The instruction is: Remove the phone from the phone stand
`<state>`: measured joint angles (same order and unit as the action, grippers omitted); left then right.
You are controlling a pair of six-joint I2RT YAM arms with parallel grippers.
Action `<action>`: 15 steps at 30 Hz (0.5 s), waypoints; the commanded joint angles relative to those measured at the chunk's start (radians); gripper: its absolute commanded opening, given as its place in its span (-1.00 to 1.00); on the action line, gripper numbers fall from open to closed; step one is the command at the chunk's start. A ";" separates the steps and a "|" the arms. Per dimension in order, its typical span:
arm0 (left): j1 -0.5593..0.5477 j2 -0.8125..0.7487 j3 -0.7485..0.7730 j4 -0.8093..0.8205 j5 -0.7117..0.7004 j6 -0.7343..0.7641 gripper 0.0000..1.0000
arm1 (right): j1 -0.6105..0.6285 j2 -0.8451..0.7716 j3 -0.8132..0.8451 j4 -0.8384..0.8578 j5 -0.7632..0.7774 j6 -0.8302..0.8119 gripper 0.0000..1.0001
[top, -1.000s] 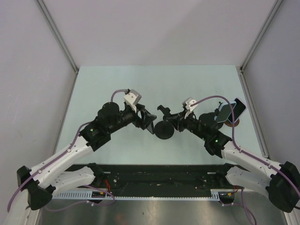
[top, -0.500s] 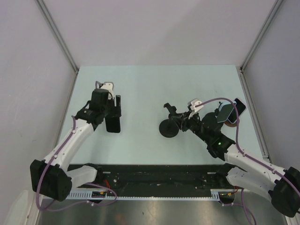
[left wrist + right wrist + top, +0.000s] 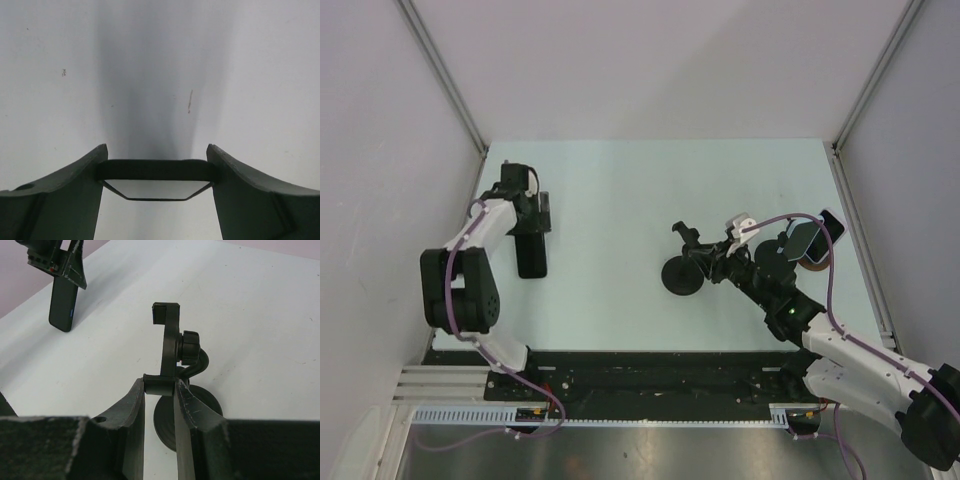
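Pale green surface, white walls around it. My left end effector is clamped on the phone at the far left. My right end effector grips the phone stand by its cradle arm, well apart, mid-surface.

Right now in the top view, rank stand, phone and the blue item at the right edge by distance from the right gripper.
1. Stand: centre, clamped in the right gripper.
2. Blue item: at the right edge.
3. Phone: far left, held in the left gripper.
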<state>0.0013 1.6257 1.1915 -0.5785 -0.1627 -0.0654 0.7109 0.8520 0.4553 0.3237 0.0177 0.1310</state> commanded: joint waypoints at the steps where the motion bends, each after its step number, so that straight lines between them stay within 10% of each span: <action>1: 0.061 0.074 0.089 0.009 0.065 0.062 -0.99 | -0.005 -0.014 -0.007 0.025 -0.007 0.010 -1.00; 15: 0.080 0.286 0.114 0.008 0.072 0.115 -0.49 | -0.008 0.013 -0.010 0.041 -0.041 0.010 -1.00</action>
<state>0.0753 1.9034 1.2797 -0.5442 -0.1089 -0.0010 0.7048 0.8600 0.4526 0.3412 -0.0093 0.1383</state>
